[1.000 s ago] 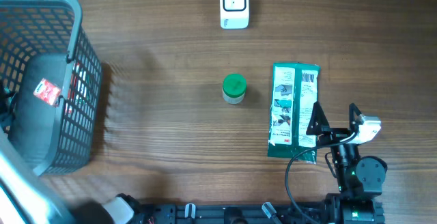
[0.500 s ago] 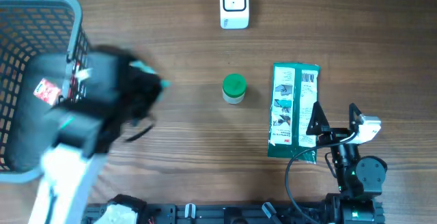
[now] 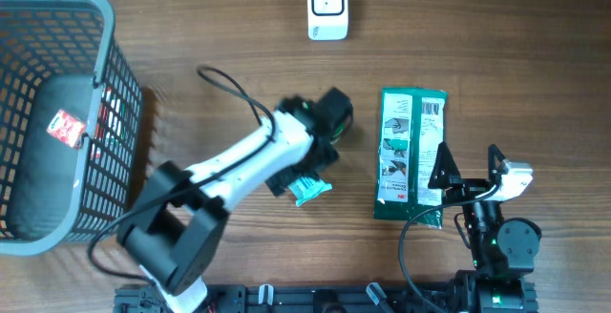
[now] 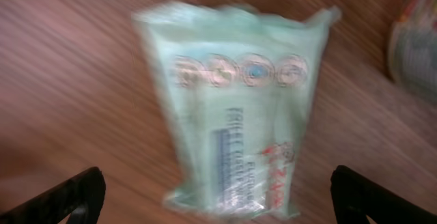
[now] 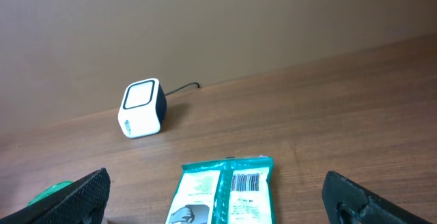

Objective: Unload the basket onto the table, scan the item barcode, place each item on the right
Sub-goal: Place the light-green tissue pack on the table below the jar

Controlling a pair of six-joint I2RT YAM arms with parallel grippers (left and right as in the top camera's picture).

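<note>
Left claw: the left gripper (image 4: 215,185) has its jaws spread wide and holds nothing; the fingertips (image 4: 82,190) sit at the bottom corners of its own view.
Left arm: it reaches from the near edge to the middle of the table (image 3: 220,55), its head just left of the green packet (image 3: 412,156).
Left wrist view: a blurred pale packet (image 4: 239,108) lies flat on the wood between the spread fingers, touching neither; I cannot tell whether it is the green packet.
Right claw: the right gripper (image 3: 468,165) is wide open and empty; it is well above the table beside the lower right edge of the green packet.
Task item: the green packet lies flat, right of centre, long side running toward the scanner (image 3: 326,8); a barcode shows on its far end in the right wrist view.
Scanner: white, upright at the far edge, well apart from the packet; its cable runs off behind.
Green lid (image 5: 54,188): only an edge shows, behind the right gripper's left finger.
Basket (image 3: 119,141): grey mesh at the far left; a small red-and-white packet lies inside.
</note>
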